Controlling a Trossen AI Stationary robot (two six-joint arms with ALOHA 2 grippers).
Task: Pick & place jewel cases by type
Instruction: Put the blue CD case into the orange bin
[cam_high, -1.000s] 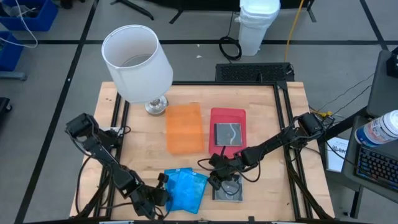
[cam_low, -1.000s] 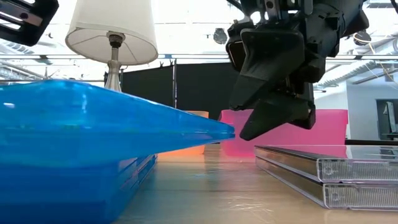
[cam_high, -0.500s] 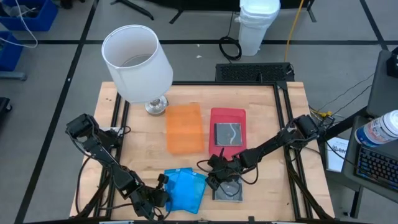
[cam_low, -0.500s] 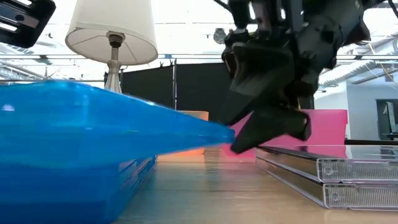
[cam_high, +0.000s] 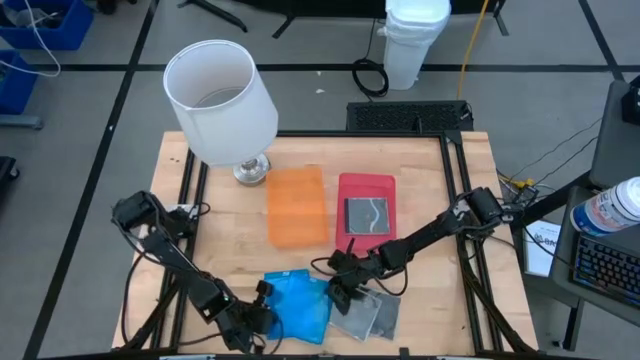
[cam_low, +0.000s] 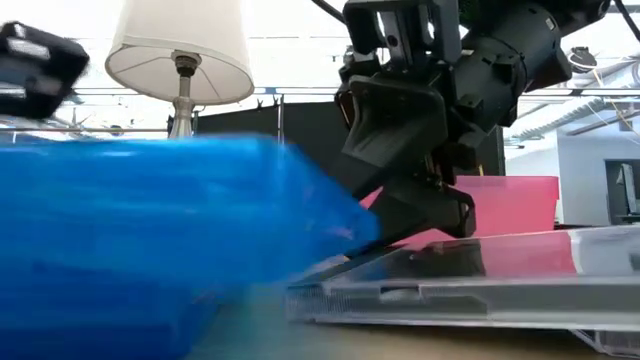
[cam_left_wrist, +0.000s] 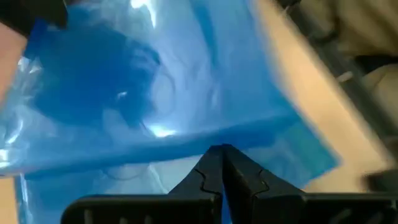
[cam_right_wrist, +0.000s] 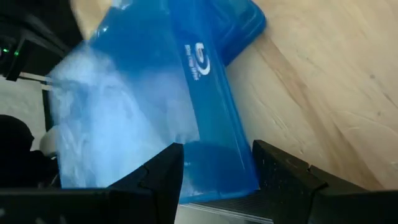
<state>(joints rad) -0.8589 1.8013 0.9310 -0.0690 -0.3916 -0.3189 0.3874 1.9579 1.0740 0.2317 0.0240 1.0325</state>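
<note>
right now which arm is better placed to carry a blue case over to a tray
Right. Its pincer is open around the edge of a blue case, nearer the orange tray. The left pincer is shut, at the blue pile's near corner.

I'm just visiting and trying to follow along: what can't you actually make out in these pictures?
- How many blue cases are stacked: the low view is filled by one blurred blue case, and from above they overlap.
- The clear cases: the low view cuts them off at its right edge.
- What the left gripper grips: its wrist view is blurred.
</note>
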